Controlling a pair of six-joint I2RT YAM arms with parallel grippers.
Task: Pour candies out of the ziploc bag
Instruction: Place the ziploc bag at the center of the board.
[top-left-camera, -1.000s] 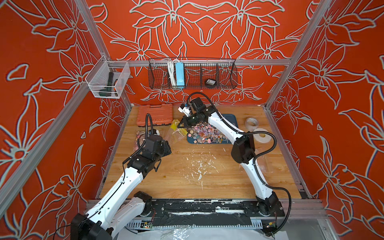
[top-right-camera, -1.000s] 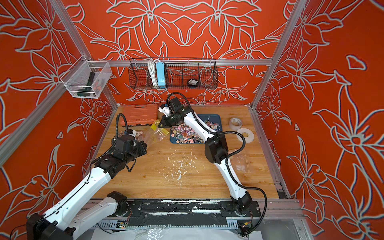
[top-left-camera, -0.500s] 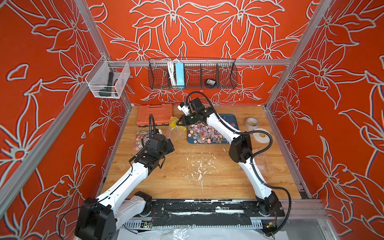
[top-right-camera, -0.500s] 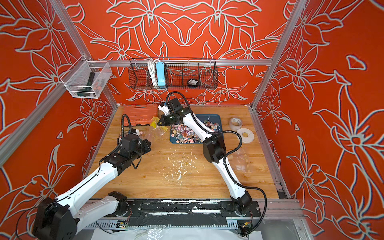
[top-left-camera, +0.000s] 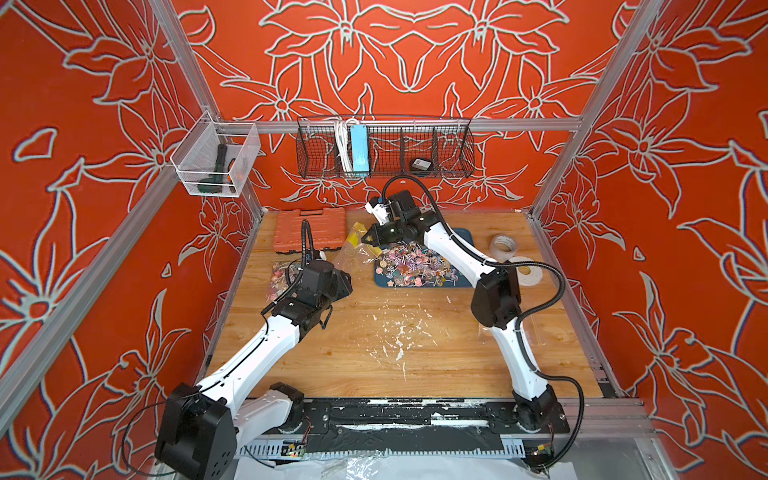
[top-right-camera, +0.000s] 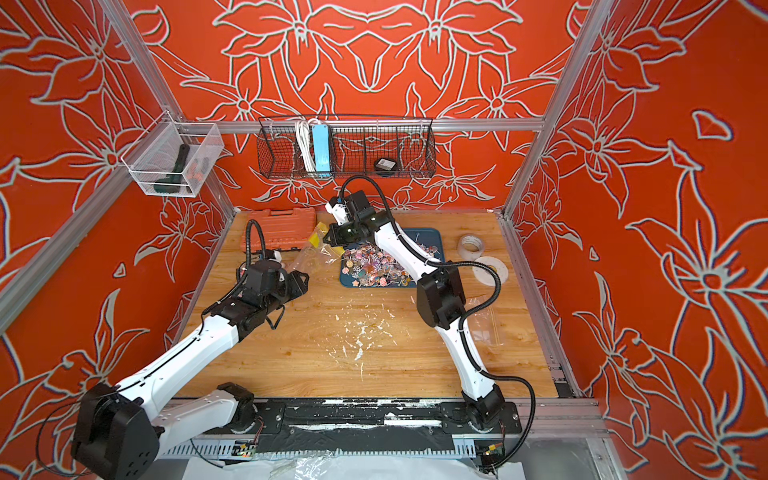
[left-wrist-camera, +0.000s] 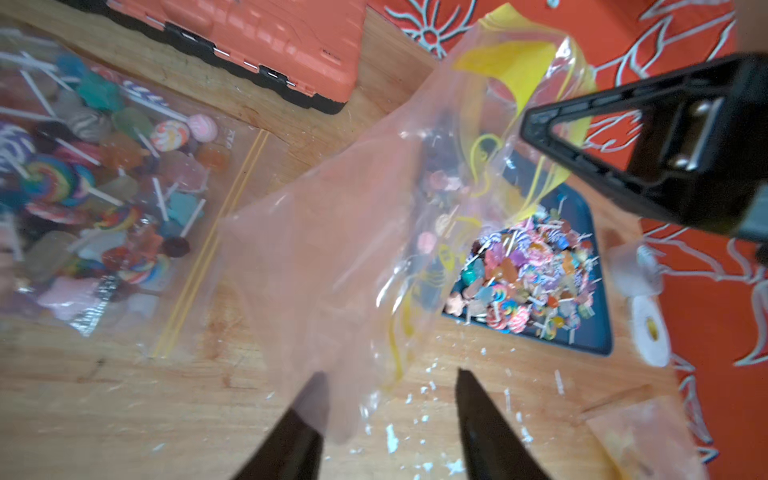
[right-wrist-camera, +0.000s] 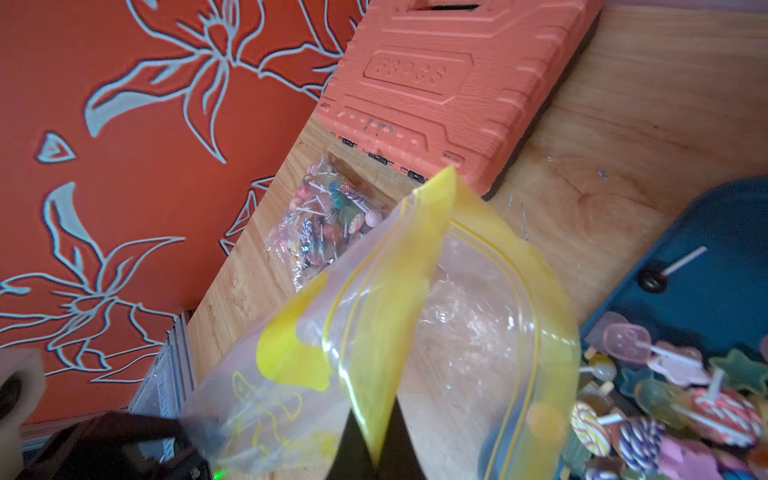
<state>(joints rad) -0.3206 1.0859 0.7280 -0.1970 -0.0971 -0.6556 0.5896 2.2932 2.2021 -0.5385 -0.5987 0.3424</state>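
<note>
**Ziploc bag hangs almost empty beside the tray, with only the right arm gripping it**

The desk (top-left-camera: 415, 357) carries an orange tool case (top-left-camera: 309, 228) at its far edge. A blue tray (left-wrist-camera: 596, 334) sits near the case. Between them, the ziploc bag (right-wrist-camera: 469, 332) is held off the surface and slants from one arm toward the other. A second clear bag (left-wrist-camera: 95, 208), packed with lollipops, lies flat just beside the case and appears untouched.

The right end effector (right-wrist-camera: 374, 440) is pressed together on the yellow zip strip at the bag's open mouth, close to the tray's far left corner. The left end effector (left-wrist-camera: 390, 374) stands spread at the bag's bottom end. The film drapes over one fingertip (left-wrist-camera: 316, 386) but is not pinched.

The candies (top-left-camera: 415, 268), tiny multicoloured lollipops on white sticks, lie heaped in the tray. In the right wrist view the held bag looks like bare film. In the left wrist view a few coloured shapes show through it, and I cannot tell whether they are inside the bag or behind it.

I judge the pour itself to be essentially done for this bag, so the step in hand is finishing it off. If any candies are left inside, the left fingers need to close on the bottom edge and lift it above the mouth, keeping the mouth over the tray. Otherwise, the next move is to put this bag down away from the tray.
</note>
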